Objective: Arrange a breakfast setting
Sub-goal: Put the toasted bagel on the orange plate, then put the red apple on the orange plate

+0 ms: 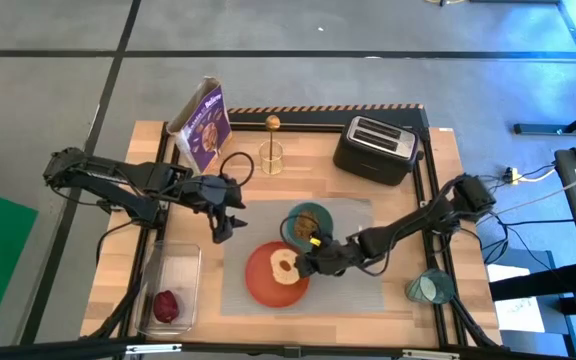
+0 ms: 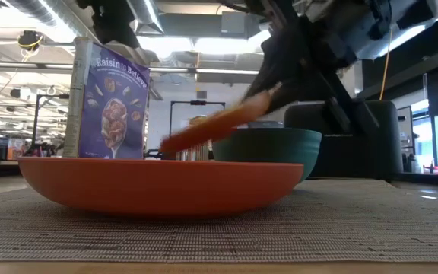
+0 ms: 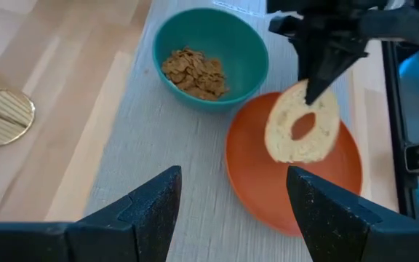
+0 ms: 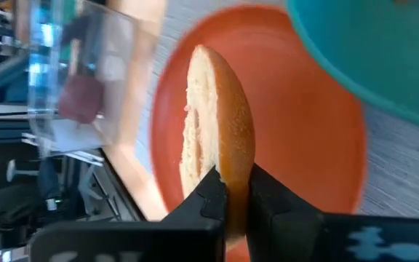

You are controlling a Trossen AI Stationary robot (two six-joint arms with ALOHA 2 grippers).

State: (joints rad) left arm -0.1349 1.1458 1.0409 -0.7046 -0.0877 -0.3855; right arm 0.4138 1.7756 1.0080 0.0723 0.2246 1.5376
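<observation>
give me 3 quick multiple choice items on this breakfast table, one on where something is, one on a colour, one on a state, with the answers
1. Where is the dark red fruit?
A. in the clear plastic tub
B. on the orange plate
C. in the teal bowl

2. What colour is the plate?
A. teal
B. orange
C. grey

3. What is the state of the bagel?
A. lying flat in the toaster
B. pinched by its edge in the right end effector, above the plate
C. lying untouched on bare wood

Answers:
1. A, the high view shows it in the tub at the table's front left.
2. B, every view shows it orange.
3. B, the right wrist view shows the fingers shut on its edge, and the low view shows it tilted over the plate.
</observation>
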